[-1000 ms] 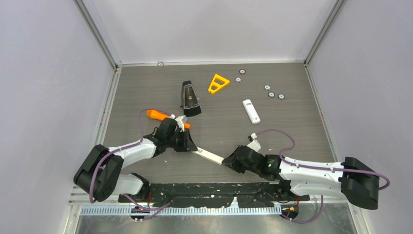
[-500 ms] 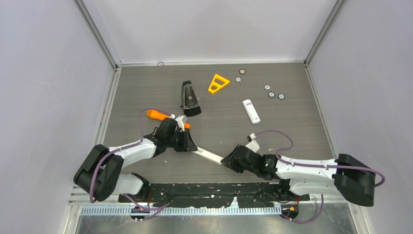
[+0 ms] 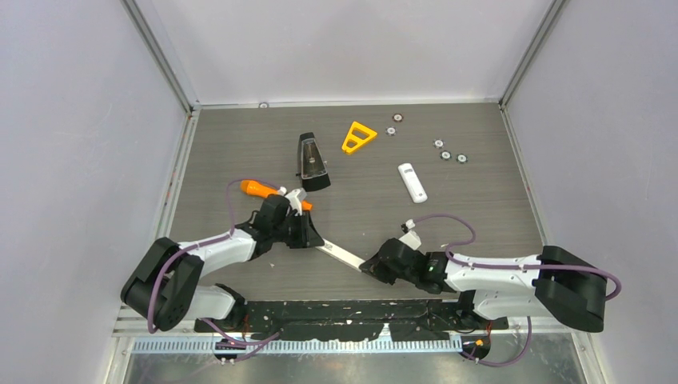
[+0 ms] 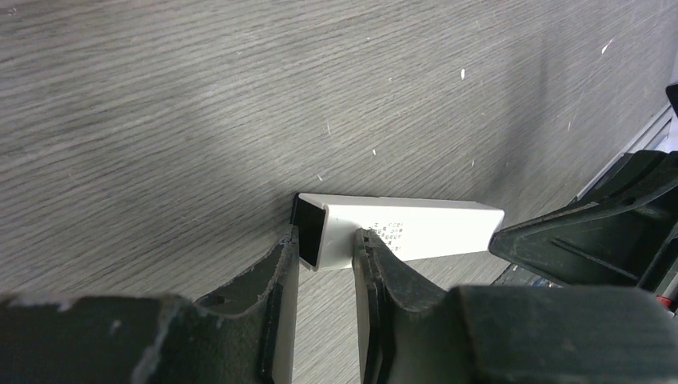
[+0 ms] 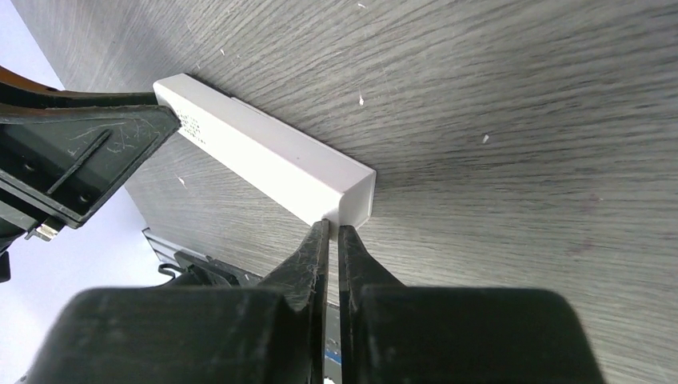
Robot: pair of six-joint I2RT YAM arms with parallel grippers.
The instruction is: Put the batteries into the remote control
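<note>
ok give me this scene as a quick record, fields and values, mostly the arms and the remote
held item: long white box, flat on the table, spanning the gap between both grippers
left gripper: closed on the box's open, hollow end
right gripper: shut, tips against the box's other end
remote: lies apart, further back on the right
silver discs: scattered at the back right
batteries: cannot make any out

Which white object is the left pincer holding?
The long box, the one toward the front; the left pincer clamps its hollow end. The remote lies untouched, farther back near the silver discs.
</note>
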